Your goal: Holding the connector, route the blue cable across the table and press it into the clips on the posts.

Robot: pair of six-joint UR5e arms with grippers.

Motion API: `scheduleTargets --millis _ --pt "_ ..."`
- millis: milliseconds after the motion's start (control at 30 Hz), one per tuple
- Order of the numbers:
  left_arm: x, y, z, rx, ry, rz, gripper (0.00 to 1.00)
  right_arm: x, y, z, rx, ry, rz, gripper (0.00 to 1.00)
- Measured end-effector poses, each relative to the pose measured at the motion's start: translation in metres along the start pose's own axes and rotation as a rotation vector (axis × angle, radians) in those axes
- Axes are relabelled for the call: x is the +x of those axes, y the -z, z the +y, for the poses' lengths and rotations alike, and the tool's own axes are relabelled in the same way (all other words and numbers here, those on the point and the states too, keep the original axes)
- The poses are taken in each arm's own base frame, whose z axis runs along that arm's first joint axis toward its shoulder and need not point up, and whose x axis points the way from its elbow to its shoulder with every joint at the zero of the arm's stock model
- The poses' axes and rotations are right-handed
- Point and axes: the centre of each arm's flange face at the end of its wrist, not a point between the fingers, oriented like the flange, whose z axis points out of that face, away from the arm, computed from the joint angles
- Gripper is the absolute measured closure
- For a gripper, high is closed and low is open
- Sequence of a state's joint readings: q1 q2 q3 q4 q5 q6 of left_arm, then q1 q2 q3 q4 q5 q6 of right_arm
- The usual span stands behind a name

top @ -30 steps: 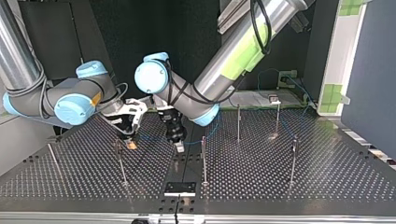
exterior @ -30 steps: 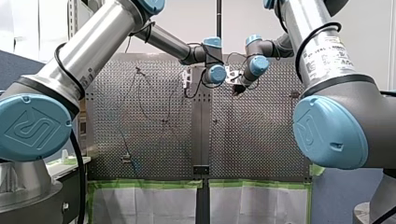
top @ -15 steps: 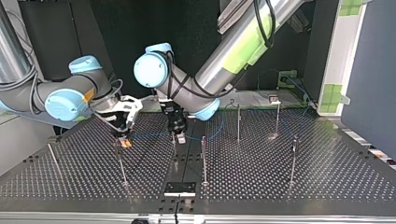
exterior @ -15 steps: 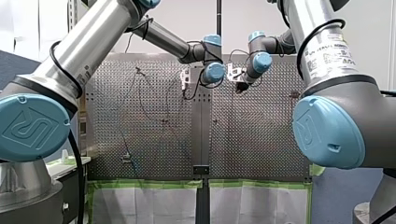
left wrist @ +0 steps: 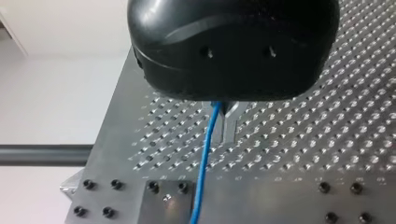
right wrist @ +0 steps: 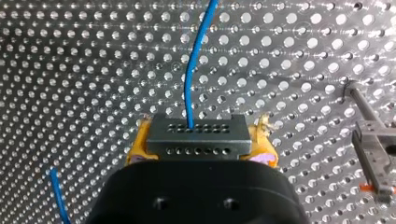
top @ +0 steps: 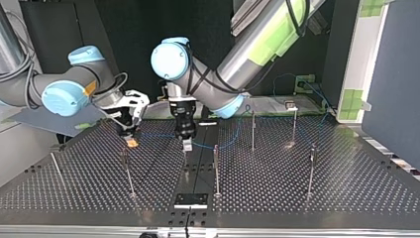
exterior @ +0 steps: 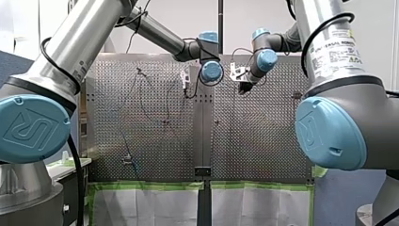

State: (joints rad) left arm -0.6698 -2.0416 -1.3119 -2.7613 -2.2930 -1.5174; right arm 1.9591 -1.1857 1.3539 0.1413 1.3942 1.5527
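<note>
A small black plate (top: 190, 200) lies flat at the near middle of the top view. At that view's right stands a white frame (top: 364, 54) with green tape (top: 352, 99) on it. In the front view, two white sheets (exterior: 146, 207) sit side by side at the bottom, with green edges.

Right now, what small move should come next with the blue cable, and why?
Probably ease my right claw down toward the post nearest it in the top view. It grips the connector, my left claw pinches the blue cable, and the span between them hangs above the table, not visibly in that post's clip.
</note>
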Motion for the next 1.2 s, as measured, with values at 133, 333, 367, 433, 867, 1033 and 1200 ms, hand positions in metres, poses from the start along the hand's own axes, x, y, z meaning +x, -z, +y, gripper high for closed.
scheduleTargets --millis 133,333,367,433,867,1033,1200 --pt "0.014 0.000 0.003 0.028 0.000 -0.003 1.00 -0.008 0.006 -0.002 0.017 0.006 -0.015 1.00" --pt "0.034 0.006 0.005 0.074 0.005 -0.003 1.00 -0.031 0.012 -0.005 0.044 0.000 -0.061 1.00" --pt "0.038 0.007 0.006 0.078 0.003 0.000 1.00 -0.034 0.012 -0.005 0.046 -0.002 -0.068 1.00" --pt "0.046 0.011 0.008 0.085 -0.006 0.013 1.00 -0.043 0.014 -0.006 0.047 -0.005 -0.084 1.00" --pt "0.101 0.029 0.042 0.072 -0.092 0.126 1.00 -0.066 0.015 -0.003 0.044 -0.027 -0.107 1.00" --pt "0.133 0.041 0.045 0.110 -0.122 0.172 1.00 -0.071 0.012 -0.003 0.046 -0.030 -0.085 1.00" --pt "0.168 0.053 0.046 0.152 -0.120 0.208 1.00 -0.078 0.010 -0.003 0.053 -0.034 -0.074 1.00"
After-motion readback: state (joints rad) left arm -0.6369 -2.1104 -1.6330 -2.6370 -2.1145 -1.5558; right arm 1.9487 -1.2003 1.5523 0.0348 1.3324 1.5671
